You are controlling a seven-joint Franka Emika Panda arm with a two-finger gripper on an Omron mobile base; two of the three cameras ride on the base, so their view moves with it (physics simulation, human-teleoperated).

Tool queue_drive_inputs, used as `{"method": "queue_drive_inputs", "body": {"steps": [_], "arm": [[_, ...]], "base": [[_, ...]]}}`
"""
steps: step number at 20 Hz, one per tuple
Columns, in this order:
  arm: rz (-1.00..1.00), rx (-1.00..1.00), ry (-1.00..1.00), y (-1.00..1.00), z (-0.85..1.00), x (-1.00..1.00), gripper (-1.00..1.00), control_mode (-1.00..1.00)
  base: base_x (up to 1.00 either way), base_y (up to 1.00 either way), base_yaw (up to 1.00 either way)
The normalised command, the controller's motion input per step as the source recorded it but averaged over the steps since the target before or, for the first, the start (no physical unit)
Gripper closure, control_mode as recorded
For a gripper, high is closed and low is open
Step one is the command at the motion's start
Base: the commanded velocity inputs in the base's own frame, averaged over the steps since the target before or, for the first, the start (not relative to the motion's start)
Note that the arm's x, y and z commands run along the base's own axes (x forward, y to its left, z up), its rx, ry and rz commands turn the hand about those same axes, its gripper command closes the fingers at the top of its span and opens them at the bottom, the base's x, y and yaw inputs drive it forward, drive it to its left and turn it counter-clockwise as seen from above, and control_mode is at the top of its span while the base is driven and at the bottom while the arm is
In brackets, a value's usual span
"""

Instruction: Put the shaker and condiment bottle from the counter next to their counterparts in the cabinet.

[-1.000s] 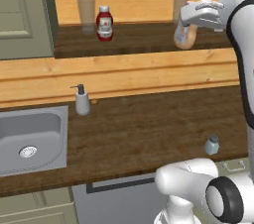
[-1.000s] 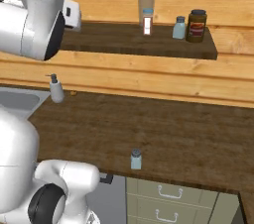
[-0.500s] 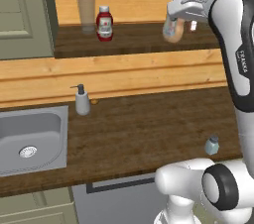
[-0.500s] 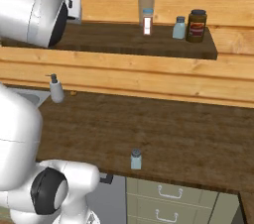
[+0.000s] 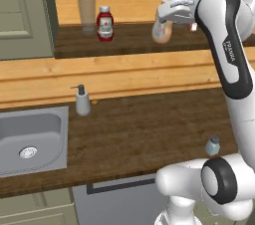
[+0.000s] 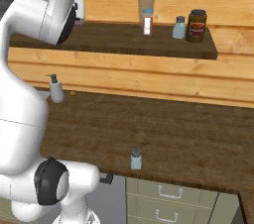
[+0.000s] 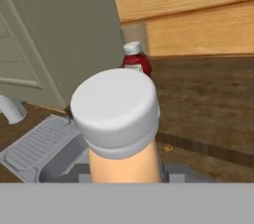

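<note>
Two bottles, peach condiment bottle [image 5: 162, 30] held, red bottle [image 5: 104, 23] shelved

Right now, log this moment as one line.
gripper: shut on condiment bottle | over cabinet shelf, right of red bottle | shaker: on counter

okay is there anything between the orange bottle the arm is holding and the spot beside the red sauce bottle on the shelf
Nothing visible blocks it. The gripper holds the condiment bottle over the cabinet shelf, and the shelf between it and the red sauce bottle looks bare.
</note>
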Motion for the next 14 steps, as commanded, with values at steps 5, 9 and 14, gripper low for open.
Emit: {"method": "queue_drive_inputs", "body": {"steps": [5, 9, 14], "arm": [[0.0, 0.0, 0.0, 0.21, -0.04, 0.16, 1.0, -1.0], [0.0, 0.0, 0.0, 0.14, -0.23, 0.25, 1.0, -1.0], [0.0, 0.0, 0.0, 0.04, -0.16, 0.33, 1.0, -1.0]], "base": [[0.0, 0.0, 0.0], [0.0, 0.0, 0.0], [0.0, 0.0, 0.0]]}}
